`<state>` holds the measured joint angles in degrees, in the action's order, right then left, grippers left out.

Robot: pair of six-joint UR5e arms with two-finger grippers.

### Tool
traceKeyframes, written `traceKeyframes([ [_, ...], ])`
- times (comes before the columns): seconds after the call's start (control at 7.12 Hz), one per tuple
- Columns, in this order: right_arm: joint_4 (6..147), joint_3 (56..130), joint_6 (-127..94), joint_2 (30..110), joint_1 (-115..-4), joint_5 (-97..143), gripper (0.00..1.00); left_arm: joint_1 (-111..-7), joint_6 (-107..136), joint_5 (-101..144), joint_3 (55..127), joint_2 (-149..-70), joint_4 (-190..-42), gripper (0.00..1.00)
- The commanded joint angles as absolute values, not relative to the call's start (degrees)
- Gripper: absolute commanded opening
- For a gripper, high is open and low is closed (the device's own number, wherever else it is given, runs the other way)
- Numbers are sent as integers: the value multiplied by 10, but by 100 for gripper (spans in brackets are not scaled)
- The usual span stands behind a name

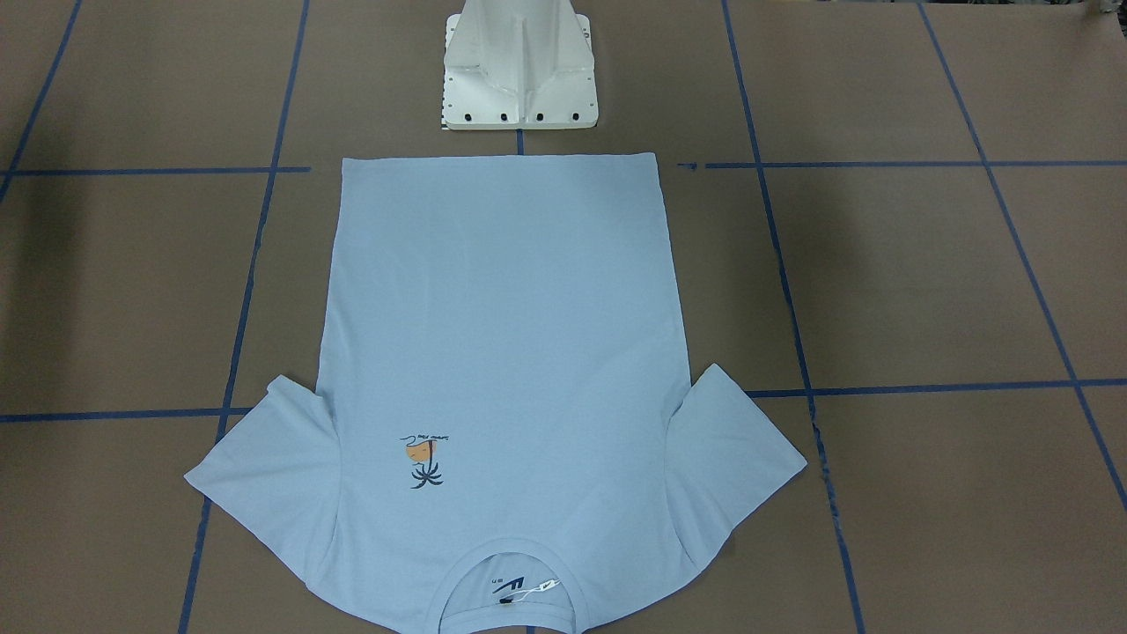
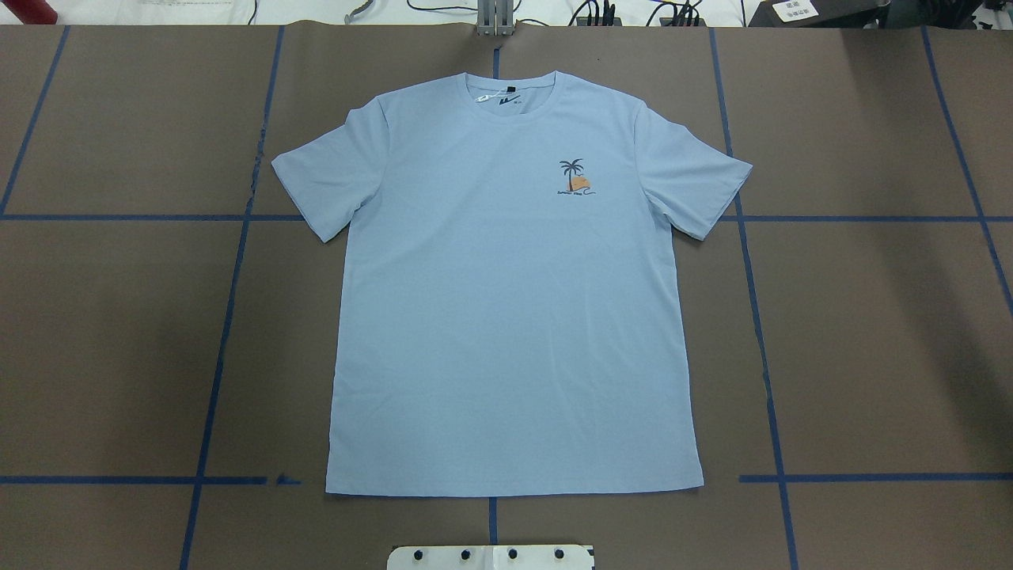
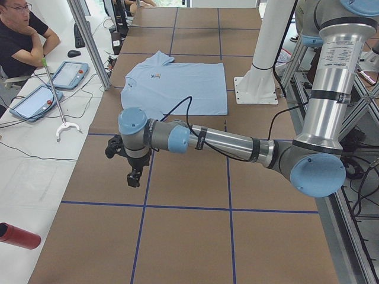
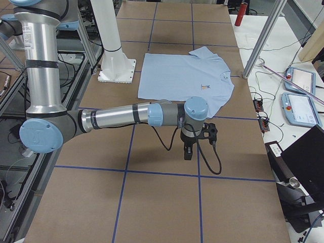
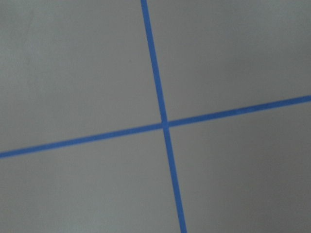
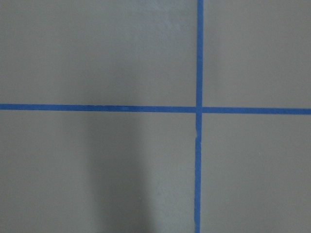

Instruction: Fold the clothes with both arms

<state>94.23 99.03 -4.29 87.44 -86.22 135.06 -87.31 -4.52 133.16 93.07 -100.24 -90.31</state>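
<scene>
The pale light-blue T-shirt [image 2: 506, 317] lies flat and spread out, chest print up, with its collar at the far edge and its hem toward the robot's base; it also shows in the front-facing view [image 1: 502, 352]. The left arm hangs over bare table well away from the shirt [image 3: 177, 83], its black left gripper [image 3: 133, 177] pointing down. In the right side view the right gripper [image 4: 188, 153] hangs the same way, clear of the shirt [image 4: 182, 76]. I cannot tell whether either gripper is open or shut. Both wrist views show only brown table and blue tape lines.
The white pedestal base [image 1: 519, 70] stands just behind the shirt's hem. A seated person [image 3: 21, 35] and teach pendants [image 3: 68, 74] are at a side bench past the table edge. A red cylinder [image 3: 18, 235] lies near there. A metal post [image 4: 260, 38] rises by the shirt's collar side.
</scene>
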Motion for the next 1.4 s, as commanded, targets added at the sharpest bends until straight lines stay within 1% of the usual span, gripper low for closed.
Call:
traceKeyframes([
  [0.0, 781, 936, -43, 840, -827, 1349, 100, -826, -44, 1342, 927, -1025, -993, 100],
  [0.14, 693, 858, -44, 822, -812, 1351, 100, -794, -20, 1346, 928, -1021, -1021, 100],
  [0.28, 588, 769, -57, 797, -787, 1350, 100, -789, -5, 1345, 927, -1027, -1023, 100],
  [0.42, 538, 726, -81, 765, -748, 1342, 100, -789, -4, 1346, 927, -1050, -1024, 100],
  [0.7, 536, 715, -271, 703, -690, 1337, 100, -788, -2, 1344, 923, -1063, -1042, 100],
  [0.84, 539, 715, -306, 675, -648, 1314, 100, -788, 1, 1345, 920, -1062, -1064, 100],
  [0.98, 534, 715, -311, 665, -626, 1271, 100, -782, -2, 1339, 913, -1063, -1063, 100],
  [1.26, 534, 681, -328, 625, -595, 1223, 100, -775, 2, 1340, 907, -1067, -1065, 100],
])
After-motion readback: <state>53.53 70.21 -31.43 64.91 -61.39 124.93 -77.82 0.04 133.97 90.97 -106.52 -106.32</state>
